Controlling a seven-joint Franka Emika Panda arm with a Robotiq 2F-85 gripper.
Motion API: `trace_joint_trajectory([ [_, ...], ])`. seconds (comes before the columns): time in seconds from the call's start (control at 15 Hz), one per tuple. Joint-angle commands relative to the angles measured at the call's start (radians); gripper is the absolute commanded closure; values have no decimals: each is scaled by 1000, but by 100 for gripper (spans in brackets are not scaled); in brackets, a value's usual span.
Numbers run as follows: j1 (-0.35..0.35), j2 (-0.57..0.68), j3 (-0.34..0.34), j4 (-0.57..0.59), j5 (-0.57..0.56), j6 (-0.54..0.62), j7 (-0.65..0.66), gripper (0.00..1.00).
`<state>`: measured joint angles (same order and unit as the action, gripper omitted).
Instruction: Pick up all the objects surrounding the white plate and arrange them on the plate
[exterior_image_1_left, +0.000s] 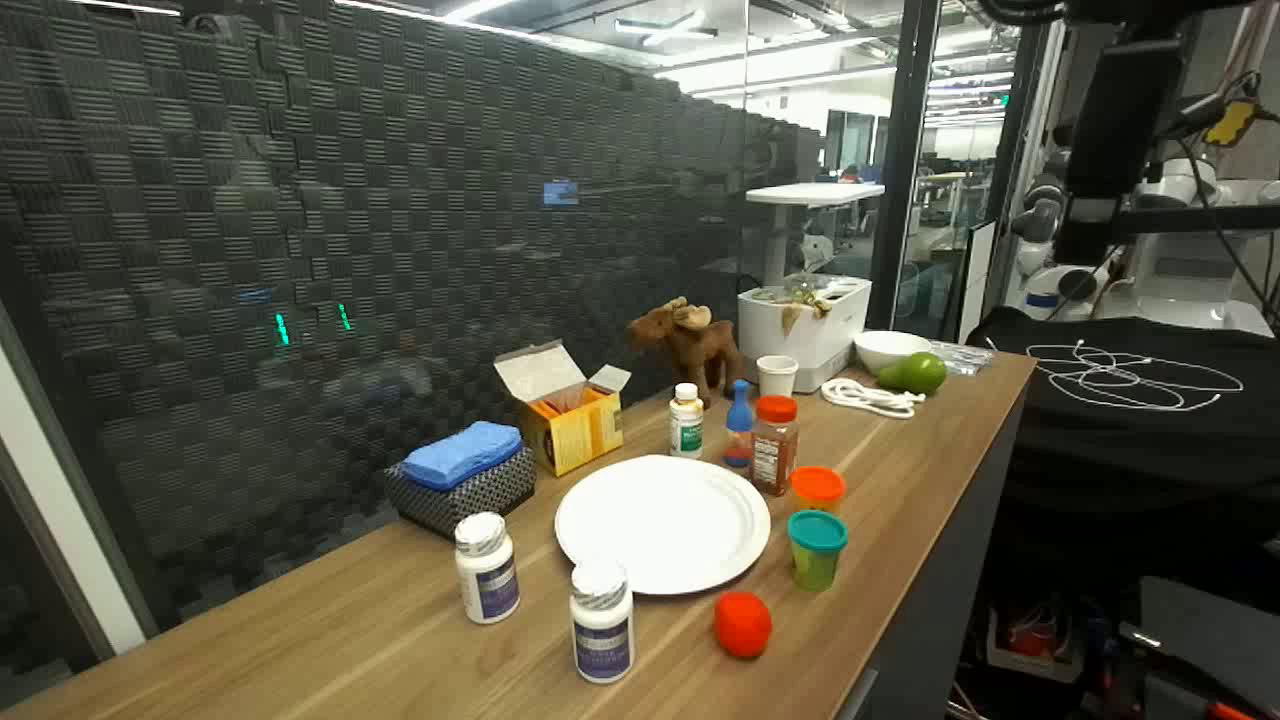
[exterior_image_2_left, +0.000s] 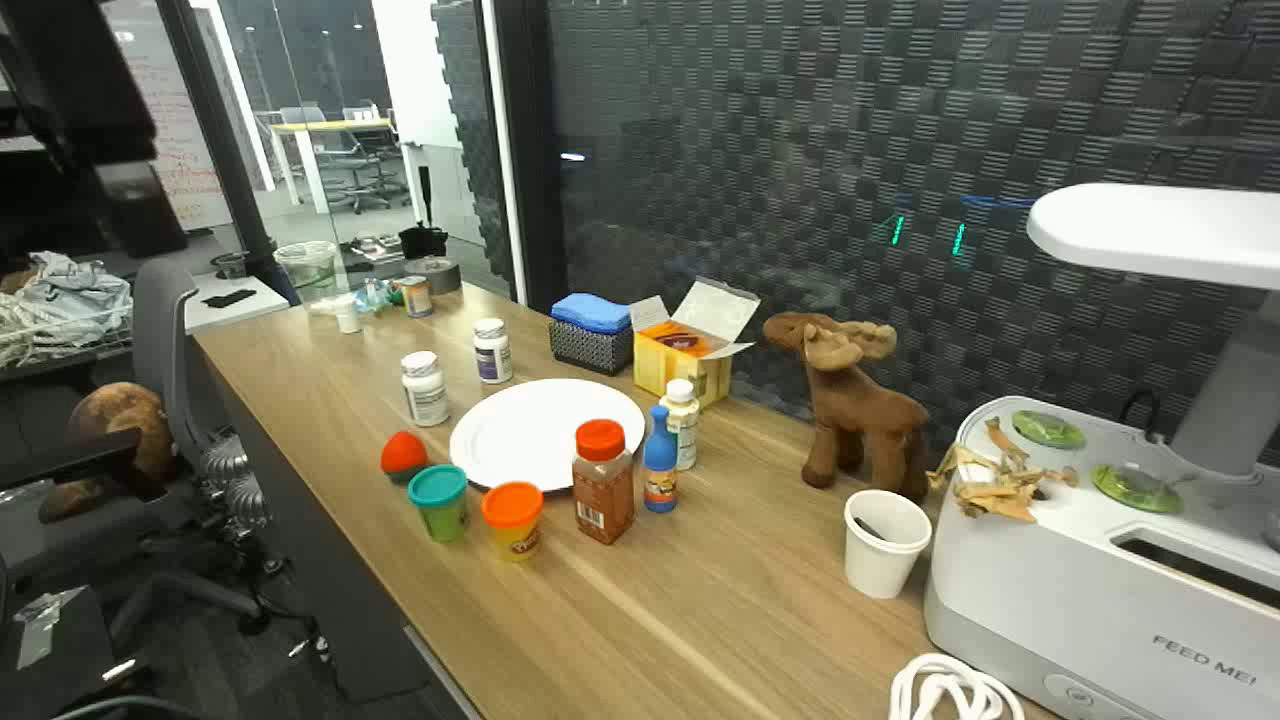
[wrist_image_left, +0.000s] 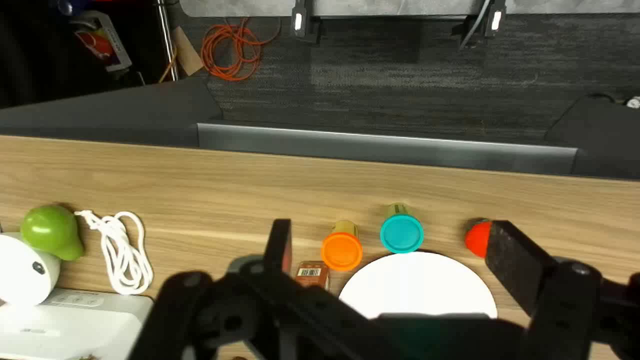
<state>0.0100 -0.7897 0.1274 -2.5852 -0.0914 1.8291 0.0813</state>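
White plate (exterior_image_1_left: 662, 525) is lying flat on the wood-grain countertop (exterior_image_1_left: 330, 640).

In an exterior view, left to right: a dark woven-pattern box (exterior_image_1_left: 480, 495) is supporting a blue cloth (exterior_image_1_left: 463, 455). A purple-labeled white bottle (exterior_image_1_left: 487, 575) is standing upright, left of the plate. An open yellow carton (exterior_image_1_left: 582, 435) is sitting behind the plate's left side, flaps raised. A second purple-labeled bottle (exterior_image_1_left: 602, 630) is standing upright in front of the plate, near the rim. A green-labeled white bottle (exterior_image_1_left: 686, 430) is standing upright just behind the far rim. A brown moose plush (exterior_image_1_left: 708, 350) is standing farther back. A blue narrow-necked bottle (exterior_image_1_left: 739, 420) is standing upright at the plate's back right. A red ball (exterior_image_1_left: 743, 625) is resting near the plate's front right. A red-capped jar (exterior_image_1_left: 773, 450) with reddish-brown contents is standing upright just beside the blue bottle. A teal-lidded tub (exterior_image_1_left: 817, 550) and an orange-lidded tub (exterior_image_1_left: 818, 485) are standing near each other, along the plate's right side. A coiled white cord (exterior_image_1_left: 868, 397) is lying farther right, well apart from the plate.

In the wrist view, the gripper (wrist_image_left: 390, 235) is standing with its fingers (wrist_image_left: 520, 270) spread wide. The plate and both tubs are appearing between the fingers in that view.
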Motion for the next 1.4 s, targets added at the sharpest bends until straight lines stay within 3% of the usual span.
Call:
trace_joint_trajectory([
  [0.0, 13, 2, -10, 7, -7, -2, 7, 0],
  [0.73, 12, -5, -10, 16, -7, -2, 7, 0],
  [1.07, 25, 156, 100, 56, -13, 93, 139, 0],
  [1.13, -6, 272, 116, 149, -51, 147, 170, 0],
  [1.33, -18, 408, 205, 235, -142, 243, 330, 0],
])
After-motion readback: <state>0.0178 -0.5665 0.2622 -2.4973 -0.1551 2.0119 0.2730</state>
